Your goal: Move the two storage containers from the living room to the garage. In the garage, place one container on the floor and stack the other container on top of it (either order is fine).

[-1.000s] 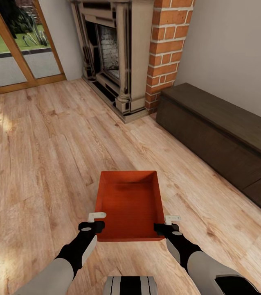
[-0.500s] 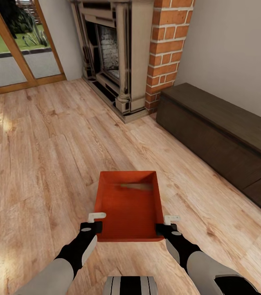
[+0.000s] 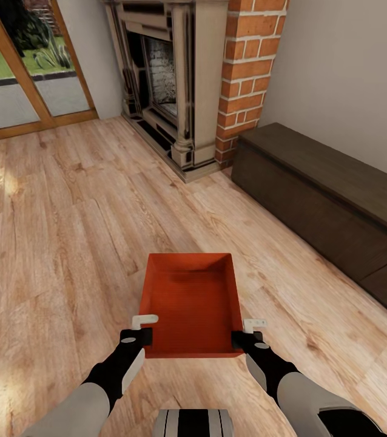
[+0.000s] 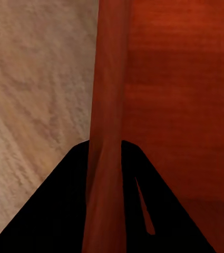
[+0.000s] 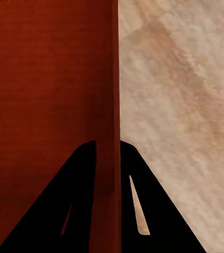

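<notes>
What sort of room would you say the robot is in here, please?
Most likely a living room: a brick fireplace, light wood plank floor, a low dark cabinet along the white wall, and glazed doors to a garden.

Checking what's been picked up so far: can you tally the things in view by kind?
Orange-red rectangular plastic bins: 1
Black robot claws gripping its walls, left and right: 2
Brick fireplaces: 1
Dark wooden low cabinets: 1
Total: 5
</notes>
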You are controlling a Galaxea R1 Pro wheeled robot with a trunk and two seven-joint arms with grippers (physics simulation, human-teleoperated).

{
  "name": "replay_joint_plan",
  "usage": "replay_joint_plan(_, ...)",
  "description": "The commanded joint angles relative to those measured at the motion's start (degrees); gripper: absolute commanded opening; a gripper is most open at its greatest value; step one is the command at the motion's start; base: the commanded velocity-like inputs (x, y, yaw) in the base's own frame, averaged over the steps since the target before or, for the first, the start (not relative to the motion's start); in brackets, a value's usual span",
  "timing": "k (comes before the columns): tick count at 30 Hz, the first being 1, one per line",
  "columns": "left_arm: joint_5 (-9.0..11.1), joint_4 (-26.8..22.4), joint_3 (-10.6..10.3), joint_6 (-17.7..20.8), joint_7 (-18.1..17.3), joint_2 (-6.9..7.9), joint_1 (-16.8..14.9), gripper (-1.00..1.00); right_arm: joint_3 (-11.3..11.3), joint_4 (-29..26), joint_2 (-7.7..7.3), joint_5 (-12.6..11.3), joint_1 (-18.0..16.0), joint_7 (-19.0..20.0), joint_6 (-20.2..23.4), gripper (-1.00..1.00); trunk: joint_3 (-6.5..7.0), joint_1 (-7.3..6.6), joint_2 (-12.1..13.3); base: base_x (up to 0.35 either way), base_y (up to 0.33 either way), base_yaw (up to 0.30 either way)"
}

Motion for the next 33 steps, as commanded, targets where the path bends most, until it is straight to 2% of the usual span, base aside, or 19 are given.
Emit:
replay_joint_plan(1,-0.6,-0.2,-0.2,0.5,1.9,0.12,0.0,-1.00,-0.7,0.0,-0.08,0.4,0.0,-0.5,-0.2,-1.00,-0.03,-0.01,0.0,0.000,0.000,0.000)
replay_joint_plan(33,-0.3,-0.1,0.0,0.7,1.9,0.13,0.0,-1.00,-0.8,0.0,-0.24,0.3,0.0,-0.5,-0.2,-1.00,5.53,-6.82,12.4,0.000,0.000,0.000)
